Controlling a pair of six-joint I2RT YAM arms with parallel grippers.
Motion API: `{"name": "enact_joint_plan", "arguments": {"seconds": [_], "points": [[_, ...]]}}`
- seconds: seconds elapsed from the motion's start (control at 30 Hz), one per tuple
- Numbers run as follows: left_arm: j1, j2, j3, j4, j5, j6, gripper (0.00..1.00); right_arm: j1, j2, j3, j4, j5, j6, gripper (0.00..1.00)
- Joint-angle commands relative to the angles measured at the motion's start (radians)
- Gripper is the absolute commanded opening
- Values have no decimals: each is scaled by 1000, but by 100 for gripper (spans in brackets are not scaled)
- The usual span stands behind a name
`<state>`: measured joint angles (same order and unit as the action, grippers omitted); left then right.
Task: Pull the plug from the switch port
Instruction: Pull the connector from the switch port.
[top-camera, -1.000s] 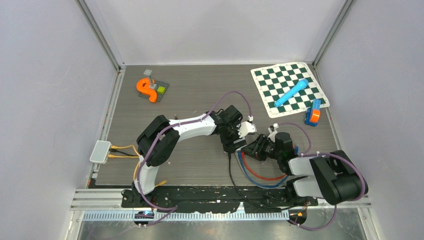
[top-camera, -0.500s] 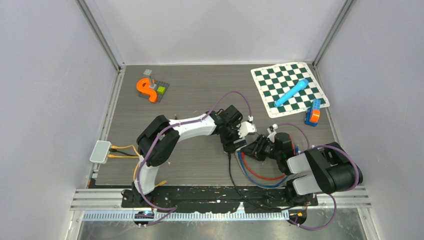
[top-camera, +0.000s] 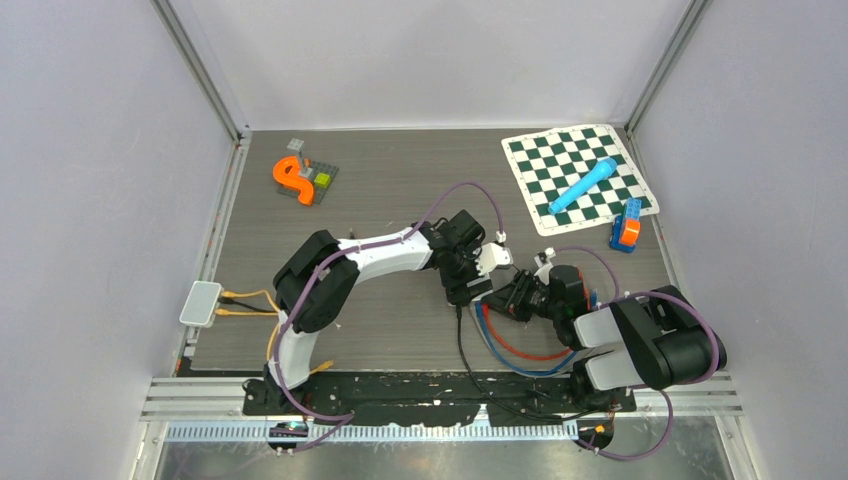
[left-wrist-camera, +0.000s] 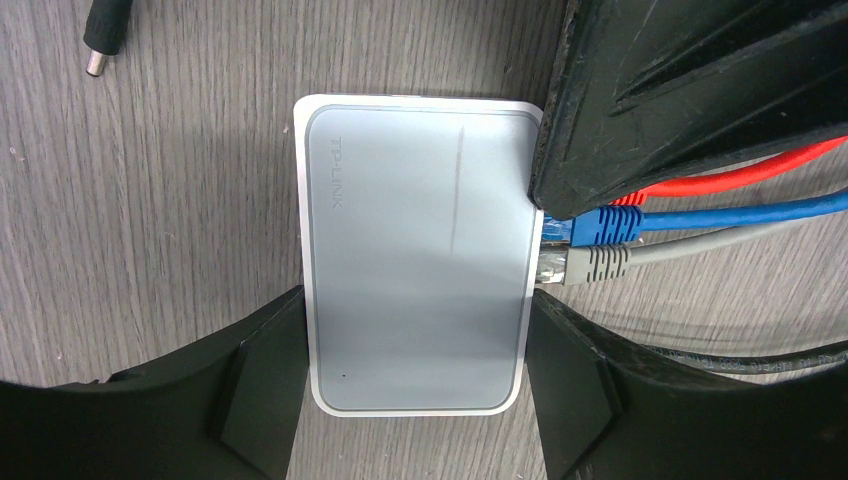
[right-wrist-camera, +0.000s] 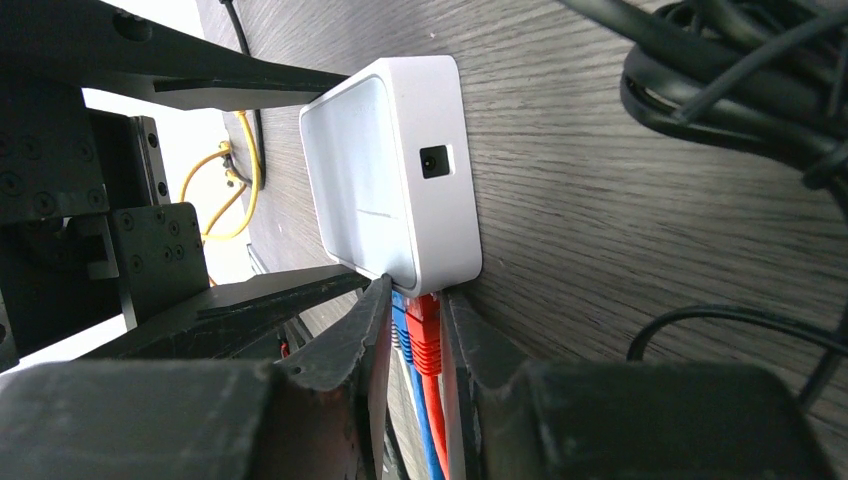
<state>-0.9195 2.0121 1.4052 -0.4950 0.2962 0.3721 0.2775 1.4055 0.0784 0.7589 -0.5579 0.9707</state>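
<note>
1. Left gripper (left-wrist-camera: 415, 395) is clamped across the switch (left-wrist-camera: 400, 200), one finger against each long side. I hold it this way so the white box cannot slide on the desk (left-wrist-camera: 150, 250) when a cable is pulled.
2. The switch lies flat near the middle of the desk's width, closer to the near edge than the far one. Its ports face my right arm.
3. Three plugs sit seated side by side in those ports: the red plug (right-wrist-camera: 425, 335), the blue plug (left-wrist-camera: 600, 225) and the grey plug (left-wrist-camera: 595, 262).
4. My right gripper (right-wrist-camera: 418, 295) lies in line with the cables. Its fingers are narrowed around the red plug, right at the port face. I cannot tell whether they pinch it yet.
5. Gripping there puts the pull on a plug's body and not on its cable.
6. I judge the red plug to be my target. The blue plug is just beyond the fingertips.
</note>
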Motion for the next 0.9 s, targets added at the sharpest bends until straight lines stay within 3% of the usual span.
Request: {"name": "enact_joint_plan", "arguments": {"seconds": [0.0,0.3,0.87], "points": [[-5,-4,29,-16,71,-27,61,1,10,-14,-80,59,-36,16],[-5,0,38,-19,75,-29,61,0,2,-4,-108,59,-44,29],[-4,-7,39,-13,65,-24,61,0,31,7,-115,57,-47,33]]}}
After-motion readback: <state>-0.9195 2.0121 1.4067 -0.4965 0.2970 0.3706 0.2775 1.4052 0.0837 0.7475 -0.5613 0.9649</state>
